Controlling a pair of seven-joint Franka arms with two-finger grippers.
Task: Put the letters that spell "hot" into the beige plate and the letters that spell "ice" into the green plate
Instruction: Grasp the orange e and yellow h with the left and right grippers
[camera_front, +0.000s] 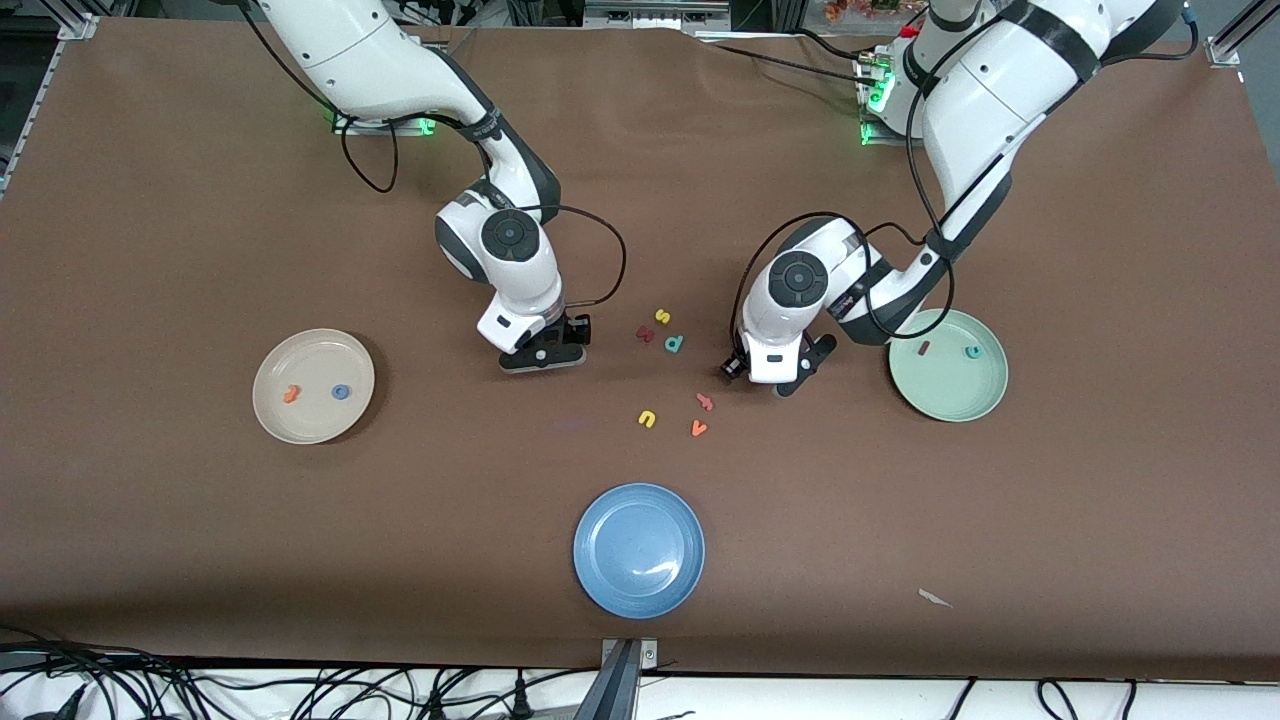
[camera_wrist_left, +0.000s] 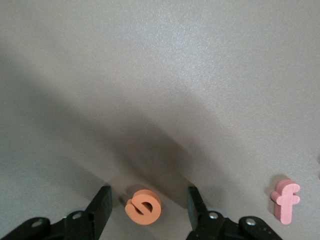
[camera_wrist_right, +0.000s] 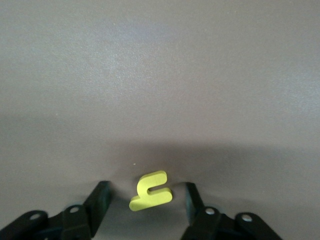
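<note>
An orange e (camera_wrist_left: 143, 206) lies on the brown table between the fingers of my left gripper (camera_wrist_left: 148, 194), which stands open around it with a gap on each side. A yellow h (camera_wrist_right: 151, 191) lies the same way inside my open right gripper (camera_wrist_right: 146, 186). From the front, both letters are hidden under the left gripper (camera_front: 777, 384) and the right gripper (camera_front: 543, 358). The beige plate (camera_front: 300, 425) holds an orange t (camera_front: 291, 394) and a blue o (camera_front: 341, 392). The green plate (camera_front: 950, 400) holds a dark red i (camera_front: 924, 348) and a teal c (camera_front: 971, 352).
Between the grippers lie a yellow s (camera_front: 662, 316), a dark red k (camera_front: 645, 334) and a teal p (camera_front: 675, 344). Nearer the camera are a pink f (camera_front: 705, 402), a yellow u (camera_front: 647, 419), an orange v (camera_front: 698, 429) and a blue plate (camera_front: 600, 560).
</note>
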